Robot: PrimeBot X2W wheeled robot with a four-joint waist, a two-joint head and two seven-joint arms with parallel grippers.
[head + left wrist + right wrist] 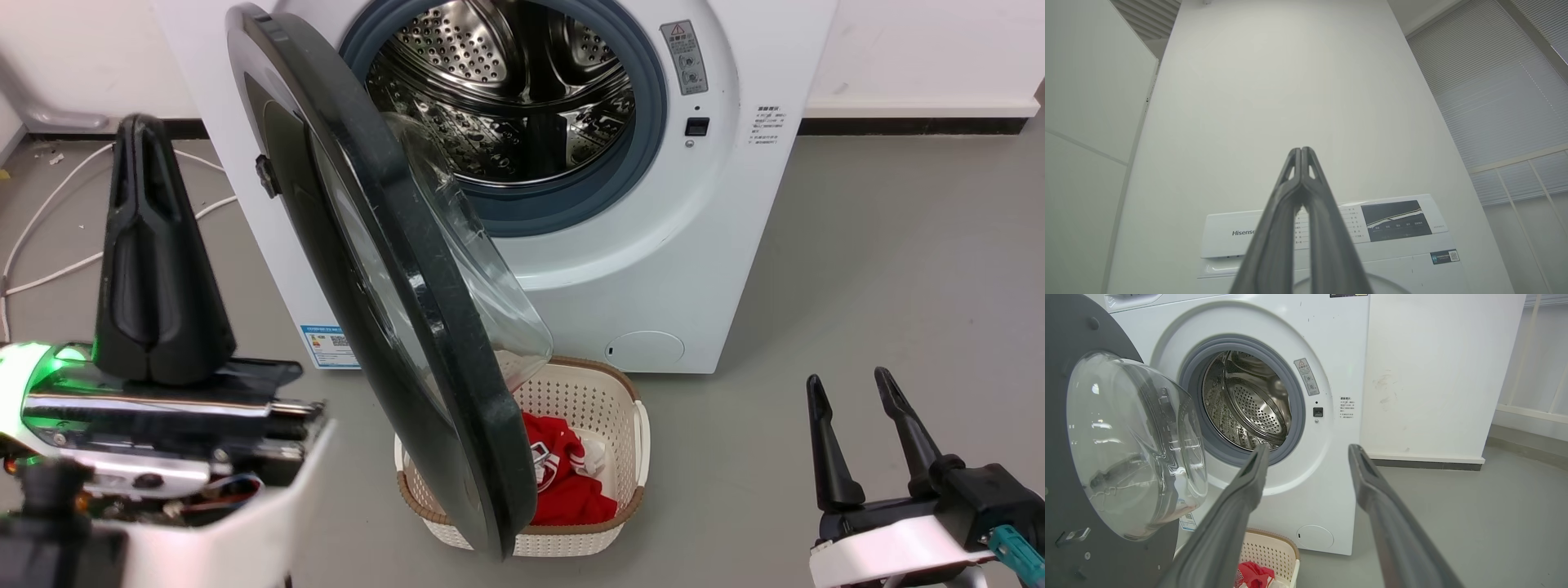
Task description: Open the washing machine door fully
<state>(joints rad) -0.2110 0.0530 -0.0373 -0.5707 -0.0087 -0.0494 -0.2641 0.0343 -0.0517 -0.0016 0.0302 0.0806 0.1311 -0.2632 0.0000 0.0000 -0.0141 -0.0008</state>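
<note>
the washing machine door [433, 327] hangs ajar just right of the nearer, clenched empty left gripper [147, 135]; right gripper [849, 382] splayed, well apart.

glossy black washing machine door [392, 269] swung open, silver washing machine [694, 245] drum exposed

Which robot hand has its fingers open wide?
The right gripper, low on the robot's right: its two fingers stand apart with a clear gap between them. The left gripper has its fingers pressed together.
</note>
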